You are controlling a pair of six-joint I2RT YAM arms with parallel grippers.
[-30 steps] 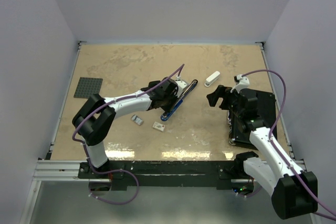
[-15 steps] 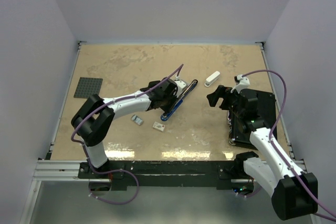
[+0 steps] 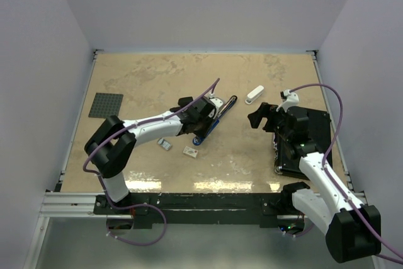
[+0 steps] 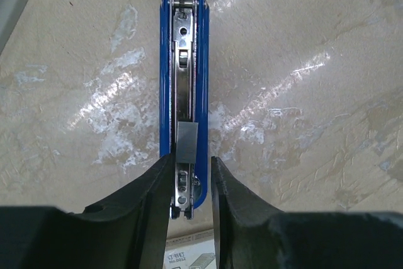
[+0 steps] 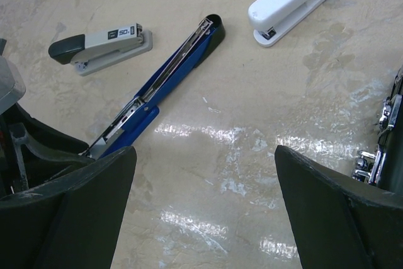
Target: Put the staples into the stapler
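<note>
Blue and opened out flat, one long metal-channelled stapler is lying on the tan stone-patterned table, and one short grey strip of staples is sitting in its steel channel near the end. The left gripper is hanging over that end with its two black fingers only a little apart, one on each side of the channel, gripping nothing; the strip is lying just past their tips.

One tiny flat whitish staple box with a reddish mark is resting just beside the stapler's near end, and one small grey tray piece is lying a little to its left.

Two more staplers are lying farther back: one white plastic stapler and one small grey-and-black stapler.

The right gripper is hovering with its jaws spread wide and nothing between them, well apart from the blue stapler.
</note>
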